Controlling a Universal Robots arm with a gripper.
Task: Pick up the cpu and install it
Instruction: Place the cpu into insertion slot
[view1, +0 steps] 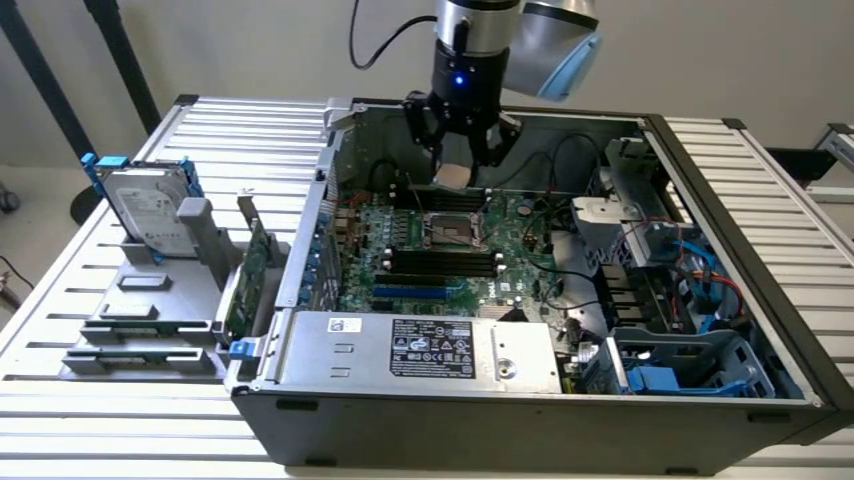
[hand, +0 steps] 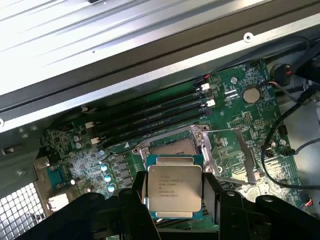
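The cpu (hand: 174, 186), a small flat square chip with a silver top and printed text, sits between my black fingers (hand: 137, 192) in the wrist view. My gripper (hand: 175, 195) is shut on its two opposite sides. In the exterior view the gripper (view1: 455, 172) hangs inside the open computer case with the cpu (view1: 454, 177) at its tip, a short way above and behind the motherboard socket (view1: 451, 231). The socket (hand: 172, 146) is a square silver-framed opening with its metal latch frame swung open beside it.
The green motherboard (view1: 527, 270) carries black memory slots (view1: 434, 262) close to the socket. Cables and drive bays (view1: 667, 290) fill the case at the exterior view's right. A hard drive with blue brackets (view1: 144, 210) stands in a grey rack outside the case, at the exterior view's left.
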